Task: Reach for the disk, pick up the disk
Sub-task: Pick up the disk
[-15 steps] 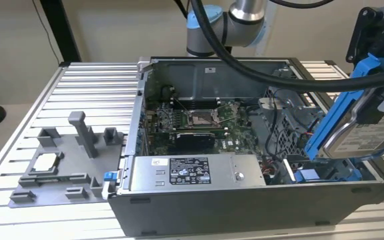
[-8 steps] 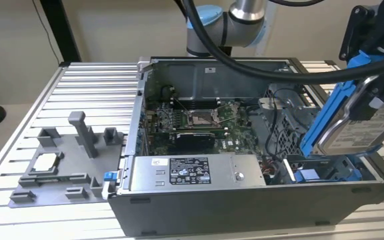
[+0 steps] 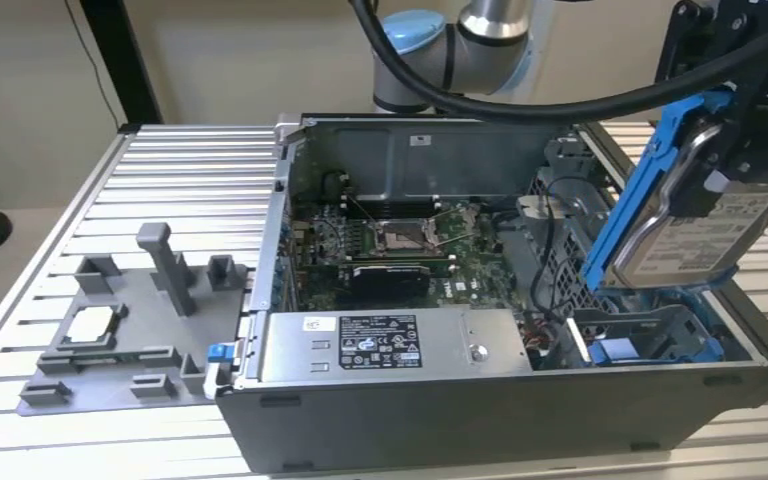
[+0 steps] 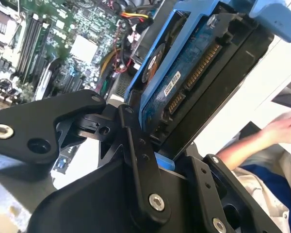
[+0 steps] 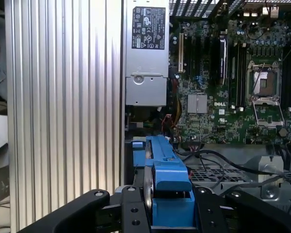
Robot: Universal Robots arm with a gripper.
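Now, line by line:

Disk: the disk [image 3: 691, 235], a flat silver-grey drive with a white label in a bright blue frame, hangs tilted in the air above the blue drive bay [image 3: 638, 340] at the exterior view's right end of the open computer case [image 3: 491, 420].

Hold: the gripper [image 3: 744, 130] has its jaws closed on the disk's upper end; in the second wrist view the black fingers [image 4: 136, 160] press against the blue frame, with the circuit-board face and connector turned toward the camera.

Handling: it looks rigid, fairly heavy and shock-sensitive; the plastic frame's edges seem the safest place to grip, away from the exposed board.

Inside the case: motherboard [image 3: 384, 240] and a grey power supply box [image 3: 371, 345].

Desk: the ribbed metal desk [image 3: 184, 170] carries the case and a grey fixture tray [image 3: 117, 340].

Beyond: a person's hand [image 4: 281, 128].
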